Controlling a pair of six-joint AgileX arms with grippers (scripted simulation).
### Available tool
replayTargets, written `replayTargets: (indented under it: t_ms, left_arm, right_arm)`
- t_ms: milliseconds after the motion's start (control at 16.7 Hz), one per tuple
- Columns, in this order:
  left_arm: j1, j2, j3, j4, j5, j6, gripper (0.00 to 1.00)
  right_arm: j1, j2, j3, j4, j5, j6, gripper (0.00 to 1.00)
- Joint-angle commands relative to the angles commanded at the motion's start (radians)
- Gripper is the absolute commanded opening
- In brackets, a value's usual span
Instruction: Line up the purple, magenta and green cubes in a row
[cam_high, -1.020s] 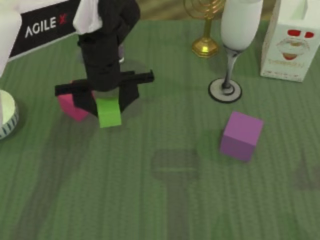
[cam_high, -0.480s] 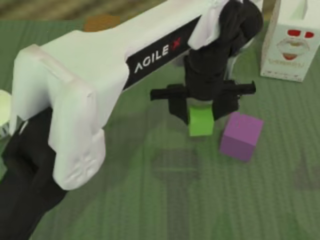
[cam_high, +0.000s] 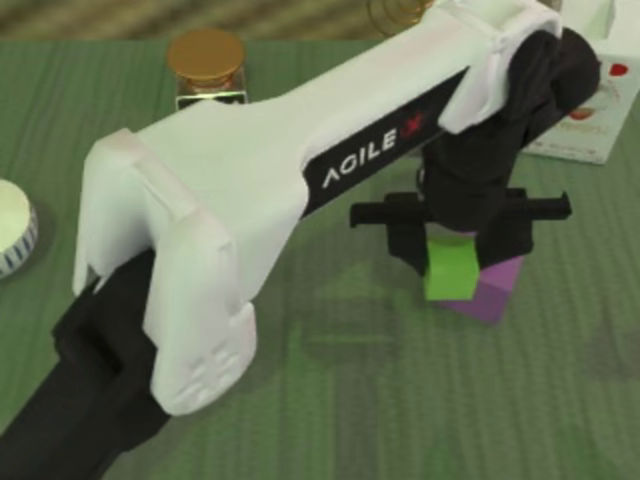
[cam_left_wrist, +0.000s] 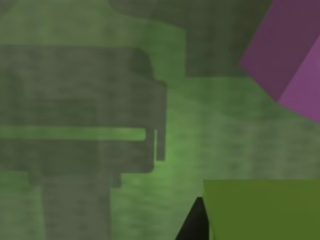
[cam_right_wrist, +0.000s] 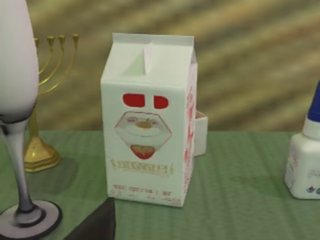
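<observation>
Our left gripper (cam_high: 452, 262), reaching to about three o'clock on the table (cam_high: 330, 420), holds the green cube (cam_high: 449, 272) pinched between its fingers just above the cloth, near but not touching the purple cube (cam_high: 495, 292) at its four o'clock, while the magenta cube stays hidden from us.

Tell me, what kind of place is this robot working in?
Most likely a computer-rendered test table, not a real room. A green cloth carries unrelated props: a milk carton, a goblet, a gold candle holder. The left arm's fingers hold a green cube beside a purple cube.
</observation>
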Motion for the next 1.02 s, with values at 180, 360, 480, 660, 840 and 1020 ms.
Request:
replayTargets:
  t_ms: [180,360,480,660,840,1020]
  left_arm:
    - [0.001,-0.007,-0.041,0.040,0.000,0.000,0.00]
    - [0.002,-0.018,-0.165,0.145,0.000,-0.004,0.00]
    - [-0.001,-0.024,-0.259,0.225,0.000,-0.004,0.00]
    - [-0.005,-0.030,-0.335,0.300,-0.001,-0.005,0.00]
    - [-0.006,-0.031,-0.340,0.305,-0.001,-0.005,0.00]
    - [-0.006,-0.031,-0.340,0.305,-0.001,-0.005,0.15]
  right_arm:
    - [0.000,0.000,0.000,0.000,0.000,0.000,1.00]
    - [0.000,0.000,0.000,0.000,0.000,0.000,1.00]
    - [0.000,0.000,0.000,0.000,0.000,0.000,1.00]
    - [0.000,0.000,0.000,0.000,0.000,0.000,1.00]
    - [0.000,0.000,0.000,0.000,0.000,0.000,1.00]
    - [0.000,0.000,0.000,0.000,0.000,0.000,1.00]
